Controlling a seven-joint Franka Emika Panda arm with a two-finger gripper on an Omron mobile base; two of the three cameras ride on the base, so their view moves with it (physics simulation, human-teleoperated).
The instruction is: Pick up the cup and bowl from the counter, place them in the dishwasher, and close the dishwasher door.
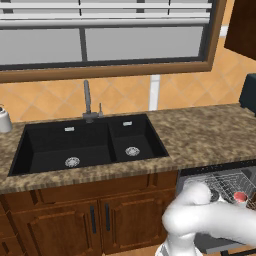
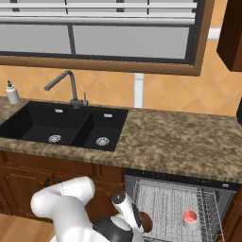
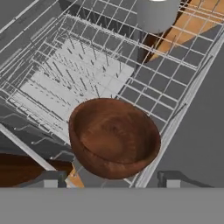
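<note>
The dishwasher [image 2: 179,181] stands open under the counter [image 2: 175,142], its pale wire rack [image 2: 165,203] pulled out. A brown wooden bowl [image 3: 113,138] lies tilted at the rack's near-left corner, also seen as the bowl [image 2: 145,221] past my hand. My gripper [image 3: 111,179] hovers just over it, open, fingertips [image 3: 173,178] standing no wider than the bowl and not pressing it. A white cup [image 2: 189,218] with a red inside stands upright farther right in the rack; it shows as the cup [image 1: 240,197] and the cup [image 3: 157,15] too. The dishwasher door is hidden below rack and arm.
A black double sink [image 1: 90,145] with a grey faucet [image 1: 87,100] is set into the counter [image 1: 210,135] at left. A white soap dispenser [image 2: 12,93] stands at the far left. Wooden cabinets [image 1: 100,215] flank the dishwasher. A dark appliance [image 1: 248,92] sits at the counter's right end.
</note>
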